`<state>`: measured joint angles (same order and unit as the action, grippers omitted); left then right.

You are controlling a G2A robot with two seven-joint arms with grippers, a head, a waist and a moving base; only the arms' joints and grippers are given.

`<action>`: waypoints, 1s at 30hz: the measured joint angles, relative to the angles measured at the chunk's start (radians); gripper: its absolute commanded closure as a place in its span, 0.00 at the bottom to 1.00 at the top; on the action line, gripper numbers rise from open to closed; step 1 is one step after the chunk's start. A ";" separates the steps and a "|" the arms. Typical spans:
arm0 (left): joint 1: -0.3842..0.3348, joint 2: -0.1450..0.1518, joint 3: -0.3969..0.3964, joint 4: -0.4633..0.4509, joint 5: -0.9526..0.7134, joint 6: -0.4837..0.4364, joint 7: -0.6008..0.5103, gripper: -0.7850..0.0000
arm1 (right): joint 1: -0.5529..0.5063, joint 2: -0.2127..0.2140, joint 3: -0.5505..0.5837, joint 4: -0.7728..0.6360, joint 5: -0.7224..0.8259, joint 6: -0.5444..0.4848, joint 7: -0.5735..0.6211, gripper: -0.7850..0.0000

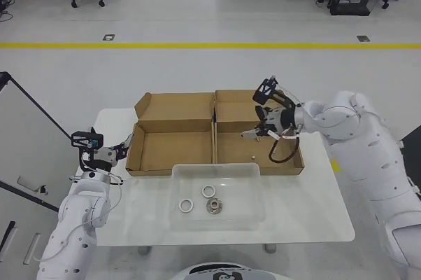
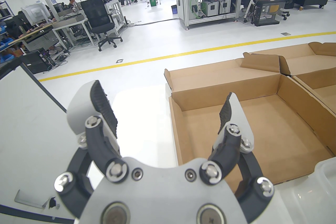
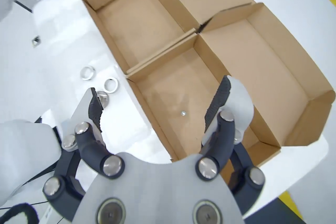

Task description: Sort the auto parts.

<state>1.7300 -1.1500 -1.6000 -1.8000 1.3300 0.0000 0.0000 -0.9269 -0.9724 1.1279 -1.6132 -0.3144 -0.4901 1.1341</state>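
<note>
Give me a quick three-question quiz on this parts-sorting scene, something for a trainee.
1. How many parts lie in the clear bin?
2. Where does the small nut lie? A: the clear bin. B: the right cardboard box. C: a blue tray.
3. True or false: the right gripper is shut on a part.
Key: 1, three: two rings and a flanged piece. 2, B. 3, false: it is open, above the right cardboard box.
</note>
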 measured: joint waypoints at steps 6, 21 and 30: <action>0.000 0.000 0.000 0.000 0.000 0.000 0.000 0.00 | -0.156 0.042 0.205 -0.093 0.315 -0.061 0.044 0.00; 0.000 0.000 0.000 0.000 0.000 0.000 0.000 0.00 | -0.475 0.117 0.577 -0.245 0.964 -0.038 0.159 0.00; 0.000 0.000 0.000 0.000 0.000 0.000 0.000 0.00 | -0.555 0.142 0.656 -0.208 1.049 0.031 0.227 0.00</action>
<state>1.7300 -1.1500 -1.6000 -1.8000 1.3300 0.0000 0.0000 -1.4815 -0.8300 1.7834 -1.8211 0.7346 -0.4591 1.3614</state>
